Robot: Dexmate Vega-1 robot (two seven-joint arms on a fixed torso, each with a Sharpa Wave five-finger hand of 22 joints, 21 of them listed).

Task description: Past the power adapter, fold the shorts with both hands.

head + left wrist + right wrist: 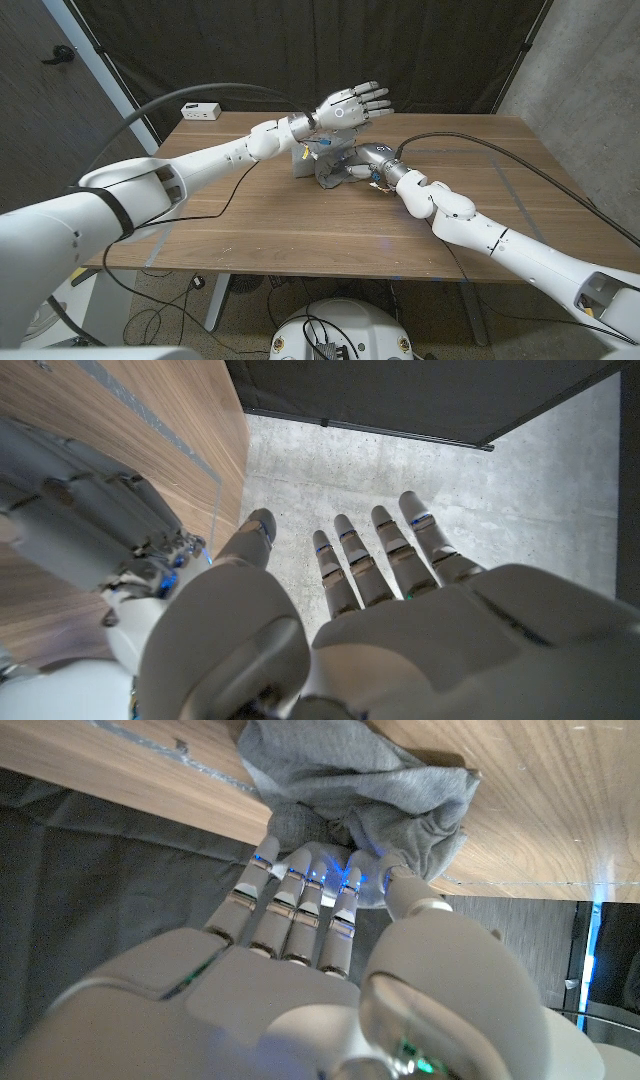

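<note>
- The shorts (322,166) lie as a grey bunched heap on the tabletop (300,225), in its far half near the middle, not yet a neat fold.
- The power adapter (201,111) sits at the tabletop's far left corner, well apart from the shorts, with a dark cable (215,92) arching over towards it.
- The right hand (362,168) is down at the heap's right side. In the right wrist view its fingers (300,885) are curled into the grey cloth, holding a bunched edge of the shorts (350,780).
- The left hand (350,106) hovers above the heap, clear of it, palm turned away and fingers (385,555) straight and slightly apart, holding nothing. In the left wrist view they point towards the concrete wall past the tabletop's edge.
- The relation that matters: the cloth lies below the left hand's fingers and slightly towards the robot, while the right hand is already on it. The right hand is the nearer; the left must come down to reach the cloth's left side.
- The heap is too crumpled to tell its long axis for sure; it seems to run roughly left to right between the two hands.
- My judgement: the fold is partway, and the next move needs the left hand lowered onto the free side.
</note>
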